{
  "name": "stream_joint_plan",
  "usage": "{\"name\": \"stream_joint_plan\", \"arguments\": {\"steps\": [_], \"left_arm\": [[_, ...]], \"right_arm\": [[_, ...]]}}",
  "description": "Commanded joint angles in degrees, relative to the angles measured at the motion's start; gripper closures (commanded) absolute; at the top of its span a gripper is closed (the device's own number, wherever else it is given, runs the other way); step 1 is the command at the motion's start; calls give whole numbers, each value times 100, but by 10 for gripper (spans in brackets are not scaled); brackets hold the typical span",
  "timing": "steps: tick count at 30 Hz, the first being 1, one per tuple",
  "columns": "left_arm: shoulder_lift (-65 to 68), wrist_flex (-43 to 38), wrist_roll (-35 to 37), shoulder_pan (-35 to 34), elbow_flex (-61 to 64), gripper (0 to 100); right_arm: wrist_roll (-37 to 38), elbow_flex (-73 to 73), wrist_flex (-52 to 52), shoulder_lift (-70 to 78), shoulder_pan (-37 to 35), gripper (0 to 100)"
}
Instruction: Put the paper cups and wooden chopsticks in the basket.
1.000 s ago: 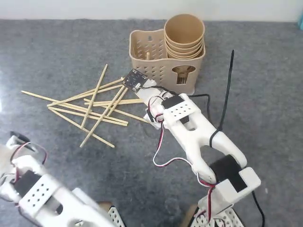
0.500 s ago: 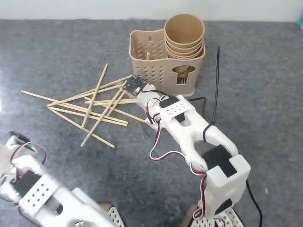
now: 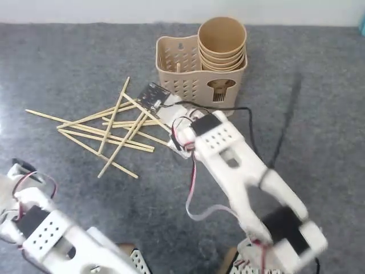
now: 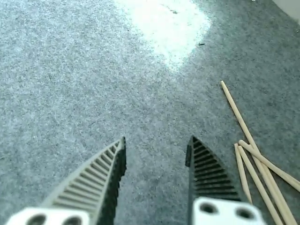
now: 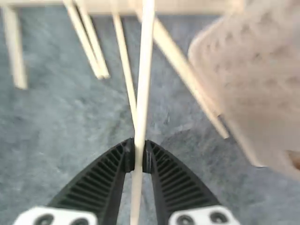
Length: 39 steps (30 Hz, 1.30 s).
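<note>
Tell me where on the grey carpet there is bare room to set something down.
Bare grey carpet lies left of the beige perforated plastic basket, beyond the scattered wooden chopsticks, and also between those chopsticks and the white arm at the near-left corner. It is crowded around the right gripper, shut on one chopstick beside the basket.

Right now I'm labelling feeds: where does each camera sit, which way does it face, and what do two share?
High view: fixed above the grey mat, looking down on basket, paper cups, loose chopsticks, the right arm and the left arm.
Left wrist view: on the left wrist, facing the grey mat past the open left gripper.
Right wrist view: on the right wrist, facing the basket past the right gripper, shut on one chopstick.
Shared: the basket, in high and right wrist views.
</note>
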Motion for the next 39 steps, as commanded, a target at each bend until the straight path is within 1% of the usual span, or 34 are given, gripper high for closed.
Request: {"name": "stream_joint_plan", "arguments": {"steps": [1,4,7,9,16,17,18,19,23,25,28,33,39], "left_arm": [[0,-158,44,-35,-31,800],[0,-158,44,-26,-31,800],[0,-149,44,79,-31,800],[18,-149,44,132,-31,800],[18,-149,35,141,-31,800],[18,-149,35,141,-31,800],[18,-149,35,141,-31,800],[18,-149,35,141,-31,800],[26,-149,35,141,-22,800],[26,-141,35,141,-22,800],[26,-141,35,141,-22,800],[26,-141,35,149,-22,800],[26,-141,35,149,-22,800]], "right_arm": [[-79,-299,303,-1727,-180,991],[-79,-308,259,-2738,-180,991],[-53,-264,-268,-3451,-154,991],[-62,-264,-690,-3644,-92,991],[-105,-290,-1886,-3653,699,991],[-255,-281,-2105,-3600,787,991],[-571,-281,-2360,-3530,875,991],[-985,-281,-2624,-3451,989,991],[-3042,-290,-3697,-2993,1349,991],[-3657,-290,-4145,-2712,1490,991],[-3851,-290,-4593,-2308,1587,991],[-3868,-281,-5033,-1684,1534,991],[-3842,-308,-6062,-743,1393,991]]}}
